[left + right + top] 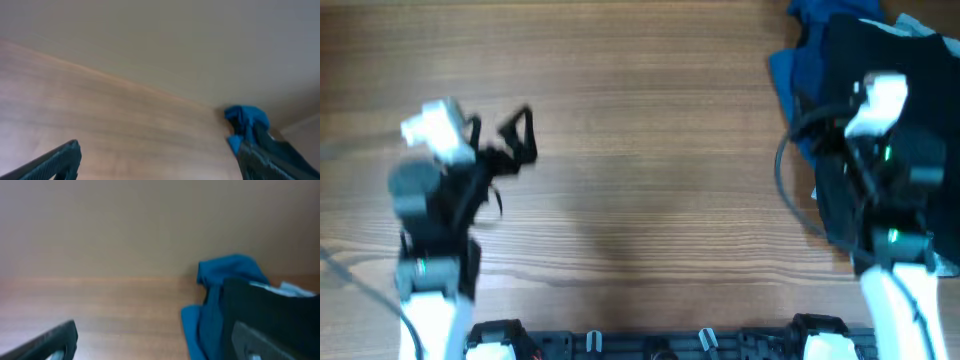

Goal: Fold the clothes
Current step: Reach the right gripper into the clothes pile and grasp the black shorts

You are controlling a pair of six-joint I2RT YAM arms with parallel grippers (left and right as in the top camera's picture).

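Note:
A pile of clothes lies at the far right of the wooden table: a black garment on top of a blue one, with a bit of pale cloth at the back. In the right wrist view the blue garment and black garment lie ahead on the right. My right gripper is open and empty, hovering above the pile's near-left part. My left gripper is open and empty over bare table at the left; its wrist view shows the blue cloth far off.
The wooden table spreads between the two arms. The arm bases and a black rail run along the near edge. A black cable loops beside the right arm.

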